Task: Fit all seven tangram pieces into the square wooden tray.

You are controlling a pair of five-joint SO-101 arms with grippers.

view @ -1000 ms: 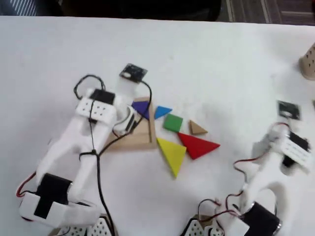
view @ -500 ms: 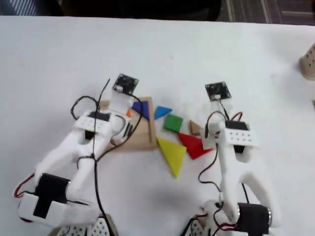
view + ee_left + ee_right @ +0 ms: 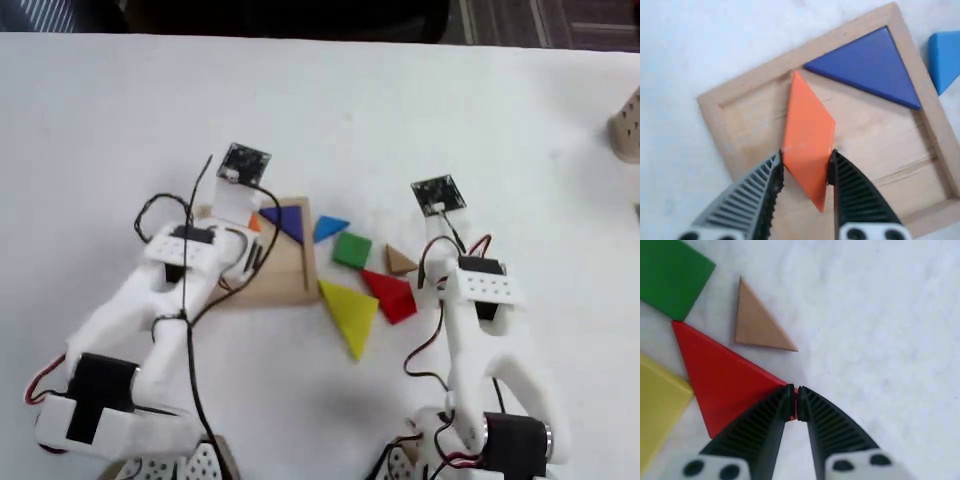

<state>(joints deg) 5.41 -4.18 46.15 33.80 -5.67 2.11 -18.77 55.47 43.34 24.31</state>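
The right arm has swung in from the right side of the desk (image 3: 400, 100) within the last second and now sits over the loose pieces. The right fingers (image 3: 765, 420) are closed almost together on the near corner of the red triangle (image 3: 725, 375). A sliver of red shows between them, so they seem to pinch it, though the contact is hard to judge. The tan triangle (image 3: 757, 322), the green square (image 3: 672, 275) and the yellow triangle (image 3: 657, 405) lie close around it on the desk, outside the tray (image 3: 726, 135).

The left arm has drawn back a little over the tray. The left fingers (image 3: 760, 190) grip the orange piece (image 3: 807, 135) by its two long edges, over the tray's floor. Its upper tip nearly touches the dark blue triangle (image 3: 872, 65), which sits in one corner of the tray. The light blue triangle (image 3: 942, 57) lies just outside the tray wall.

With both arms now working, I judge the task is early: one piece is seated, a second is being set, and five remain outside.
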